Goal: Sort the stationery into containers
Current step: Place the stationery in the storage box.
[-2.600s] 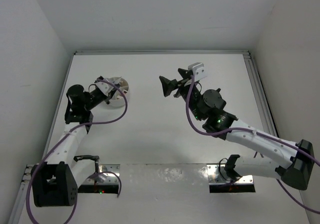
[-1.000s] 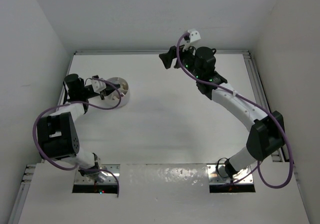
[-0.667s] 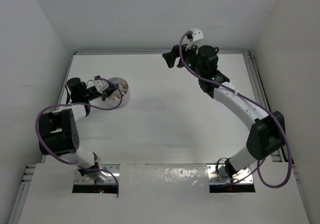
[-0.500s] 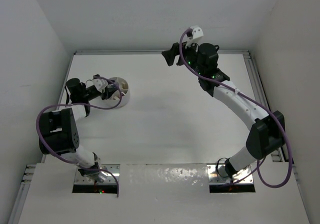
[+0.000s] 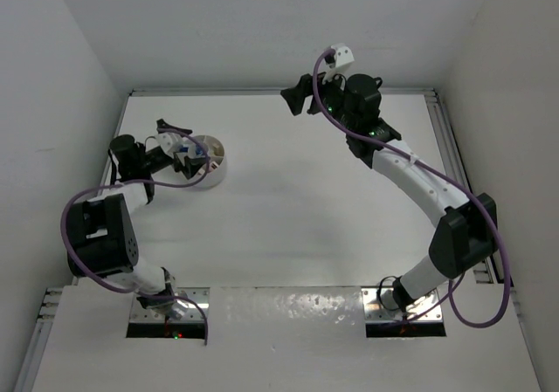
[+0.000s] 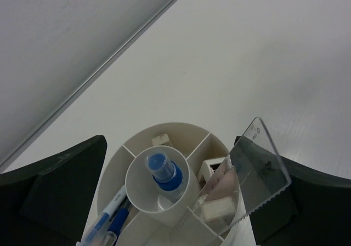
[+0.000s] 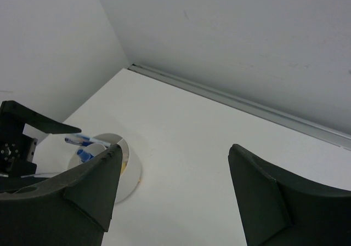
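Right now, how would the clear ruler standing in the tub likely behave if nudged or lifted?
The clear ruler looks thin and flat, so probably light and fairly stiff. It leans in an outer compartment of the tub, sticking well above the rim, so a nudge may tip it. Its smooth faces could be slippery.

right hand (image 7: 176, 146): spread | white tub (image 7: 132, 175): left, holding blue pens (image 7: 83, 141)
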`<state>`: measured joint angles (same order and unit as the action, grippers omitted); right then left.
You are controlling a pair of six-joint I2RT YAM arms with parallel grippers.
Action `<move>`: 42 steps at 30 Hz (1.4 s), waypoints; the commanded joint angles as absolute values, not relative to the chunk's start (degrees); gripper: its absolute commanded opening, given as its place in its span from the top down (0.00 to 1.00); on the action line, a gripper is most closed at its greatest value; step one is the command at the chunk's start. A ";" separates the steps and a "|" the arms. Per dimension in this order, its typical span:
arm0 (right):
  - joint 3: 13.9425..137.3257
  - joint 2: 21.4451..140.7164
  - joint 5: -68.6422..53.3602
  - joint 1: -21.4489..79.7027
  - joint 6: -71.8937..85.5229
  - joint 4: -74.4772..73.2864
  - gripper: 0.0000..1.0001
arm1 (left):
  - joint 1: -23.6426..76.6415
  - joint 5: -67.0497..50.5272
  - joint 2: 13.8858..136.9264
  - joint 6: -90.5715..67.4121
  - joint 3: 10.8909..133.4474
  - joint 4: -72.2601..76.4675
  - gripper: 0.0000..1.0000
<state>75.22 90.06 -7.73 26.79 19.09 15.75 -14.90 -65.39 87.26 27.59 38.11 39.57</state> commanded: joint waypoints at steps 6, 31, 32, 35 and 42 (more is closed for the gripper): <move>73.83 84.64 -8.26 27.42 18.19 15.29 0.23 | -15.56 -74.17 80.52 33.30 43.50 23.43 0.00; 76.11 74.62 -2.64 24.71 20.82 -9.82 0.18 | -15.47 -64.49 62.86 23.95 53.17 9.19 0.00; 76.37 74.36 -2.38 24.09 20.83 -11.93 0.17 | -15.47 -59.38 61.88 19.73 53.52 10.62 0.00; 74.71 71.55 1.82 22.94 18.99 -20.18 0.10 | -15.47 -36.09 56.44 12.66 56.24 8.63 0.00; 74.45 68.47 10.72 15.21 22.32 -41.90 0.01 | -15.38 -5.36 45.97 17.21 59.25 -11.05 0.00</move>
